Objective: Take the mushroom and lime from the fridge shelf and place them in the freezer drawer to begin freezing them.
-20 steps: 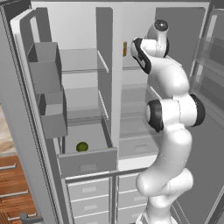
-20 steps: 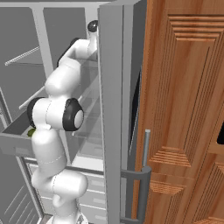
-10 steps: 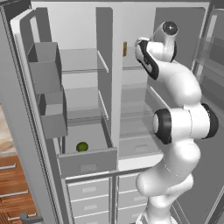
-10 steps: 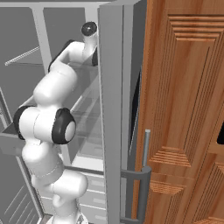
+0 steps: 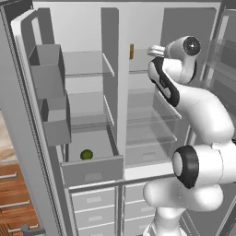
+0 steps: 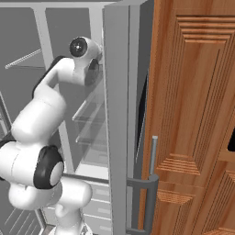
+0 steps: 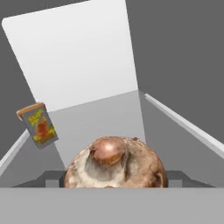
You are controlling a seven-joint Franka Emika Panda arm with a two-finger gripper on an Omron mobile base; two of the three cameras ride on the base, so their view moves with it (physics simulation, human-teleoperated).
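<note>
The left base view looks forward and down from behind the arm's left into the open fridge, taking in its shelves, the door bins [image 5: 48, 87] at the left edge and the open freezer drawer [image 5: 92, 169] low down. The right base view faces the same fridge from behind the arm's right, near a wooden cabinet [image 6: 195, 114]. Both share the arm and the glass shelves. The hand view sits very near the mushroom [image 7: 116, 164], facing along a fridge shelf [image 7: 96, 118] toward the back wall.

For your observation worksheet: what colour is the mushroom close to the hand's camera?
Brown, with a paler, whitish patch around its centre; the mushroom shows best in the hand view.
</note>
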